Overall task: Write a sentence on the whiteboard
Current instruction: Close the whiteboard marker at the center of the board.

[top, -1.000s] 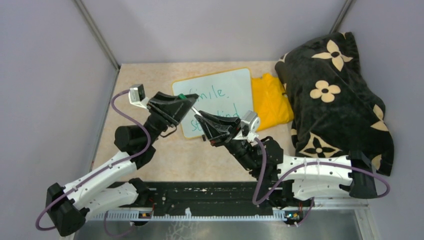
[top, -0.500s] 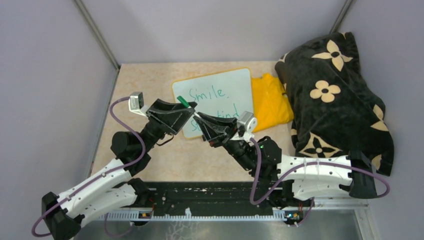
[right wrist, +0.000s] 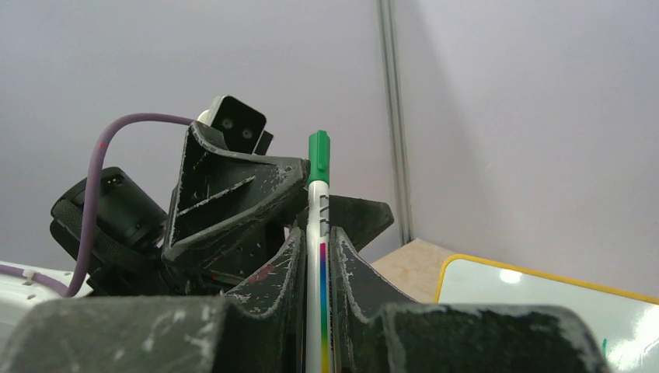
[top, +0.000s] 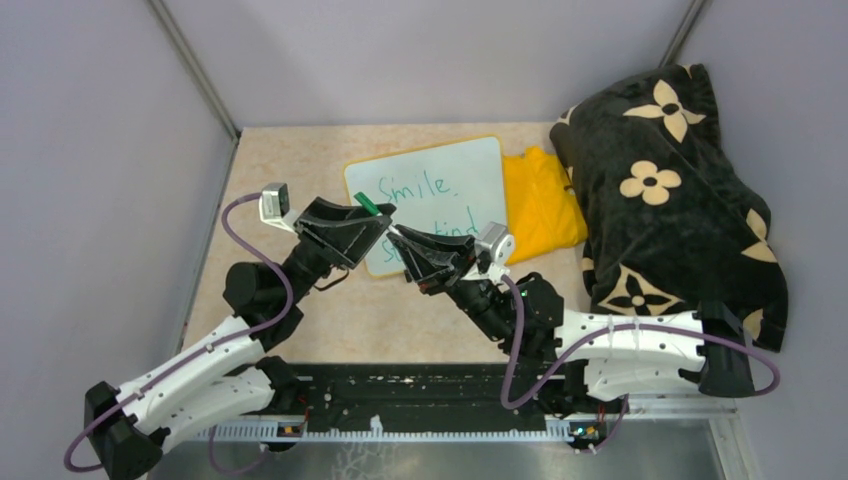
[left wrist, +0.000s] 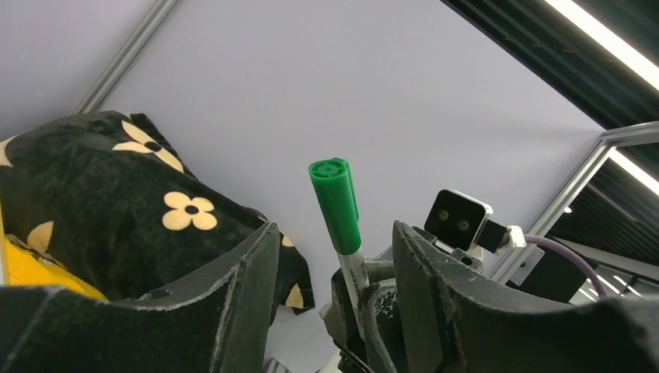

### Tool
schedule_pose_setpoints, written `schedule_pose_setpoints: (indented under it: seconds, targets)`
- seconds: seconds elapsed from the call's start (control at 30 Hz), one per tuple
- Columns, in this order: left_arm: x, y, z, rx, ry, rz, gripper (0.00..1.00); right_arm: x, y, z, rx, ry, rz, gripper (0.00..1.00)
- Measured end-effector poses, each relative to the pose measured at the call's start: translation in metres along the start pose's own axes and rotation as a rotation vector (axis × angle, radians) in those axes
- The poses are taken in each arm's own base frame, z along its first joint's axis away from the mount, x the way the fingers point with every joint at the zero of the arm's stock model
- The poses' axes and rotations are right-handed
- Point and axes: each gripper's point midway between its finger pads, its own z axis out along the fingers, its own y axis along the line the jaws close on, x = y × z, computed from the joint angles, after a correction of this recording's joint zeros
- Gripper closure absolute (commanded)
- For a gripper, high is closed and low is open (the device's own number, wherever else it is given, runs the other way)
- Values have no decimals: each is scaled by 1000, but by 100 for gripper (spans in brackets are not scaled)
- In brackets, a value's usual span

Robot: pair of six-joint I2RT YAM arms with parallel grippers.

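The whiteboard, yellow-framed, lies at the back middle of the table, and its corner also shows in the right wrist view. The sentence is in green: "Smile." is plain to read, while the arms partly hide the lower line. My right gripper is shut on a white marker that carries a green cap. My left gripper stands open, one finger on each side of the cap with a gap both ways. The two grippers meet over the board's near left corner.
A black blanket with cream flowers is heaped at the right. A yellow cloth lies between it and the board. Grey walls close in the left, back and right; a black rail runs along the near edge.
My left gripper was shut on the marker's cap and has opened. That arm has drawn back a little toward the near left. The right gripper and marker have barely moved.
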Motion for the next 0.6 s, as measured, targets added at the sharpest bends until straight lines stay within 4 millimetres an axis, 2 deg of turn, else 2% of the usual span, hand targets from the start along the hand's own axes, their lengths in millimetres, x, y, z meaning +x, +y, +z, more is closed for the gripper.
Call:
schedule_pose_setpoints:
  seconds: [0.1, 0.3, 0.47, 0.6]
  targets:
    - [-2, -1, 0, 3, -6, 0, 40, -1, 0, -1, 0, -1, 2, 100]
    - [-5, -3, 0, 4, -21, 1, 53, -7, -1, -1, 1, -10, 9, 100]
    - [-10, -1, 0, -5, -41, 7, 59, -8, -2, -2, 2, -12, 12, 100]
    - [-12, -2, 1, 1, -47, 8, 70, -8, -2, -2, 3, -11, 12, 100]
